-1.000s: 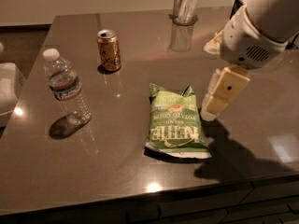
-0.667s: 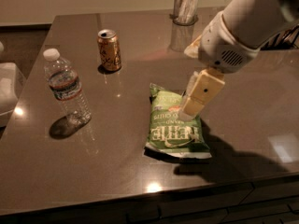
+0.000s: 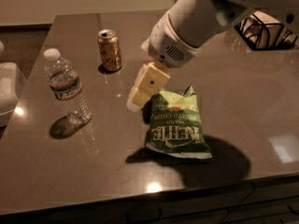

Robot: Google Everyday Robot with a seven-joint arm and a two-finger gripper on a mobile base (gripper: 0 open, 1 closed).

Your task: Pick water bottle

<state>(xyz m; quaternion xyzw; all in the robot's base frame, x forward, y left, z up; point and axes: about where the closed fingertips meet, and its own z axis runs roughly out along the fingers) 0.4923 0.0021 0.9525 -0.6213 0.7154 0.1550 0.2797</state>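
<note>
Camera view: nearest lies a green chip bag [image 3: 175,122], flat on the counter [image 3: 252,106], just beside my hand [image 3: 139,91] on its right in view. My hand hangs low over the counter, carrying nothing; it is wide open. The water bottle [image 3: 66,87] stands well apart on the hand's other side, upright, long axis vertical, white cap up. A gold can [image 3: 109,50] stands beyond the hand. I judge this the approach: next I must cross to the bottle, meet its ribbed body squarely, and avoid tipping it.
</note>
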